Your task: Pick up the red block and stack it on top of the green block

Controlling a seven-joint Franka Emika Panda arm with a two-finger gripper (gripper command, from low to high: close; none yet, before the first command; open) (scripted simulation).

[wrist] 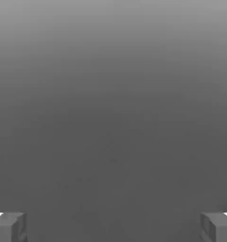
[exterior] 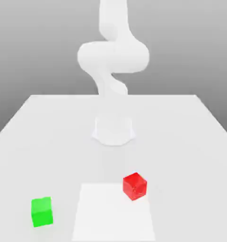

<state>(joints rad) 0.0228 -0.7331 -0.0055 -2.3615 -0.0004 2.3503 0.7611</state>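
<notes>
Sitting on the white table [exterior: 191, 142] is the red block [exterior: 135, 186], turned a bit so one corner faces the camera, and it's parked right at the far corner of a paler square patch [exterior: 113, 212] on the tabletop, on the exterior view's right of that patch. Using the red block as the reference: the green block [exterior: 42, 211] is well apart from it, off toward the exterior view's left and a little closer to the camera, on the other side of the pale patch, also flat on the table and squared up more neatly. Nothing is stacked, both cubes are on their own. Behind the red block, farther from the camera, the white Panda arm [exterior: 113, 56] rises from its round base [exterior: 113, 131] and bends overhead. In the hand view the gripper [wrist: 113, 227] has its two grey fingertips [wrist: 9, 227] spread about as wide as they go, one at each edge, with nothing between them but plain grey surface, so it's got hold of nothing.
</notes>
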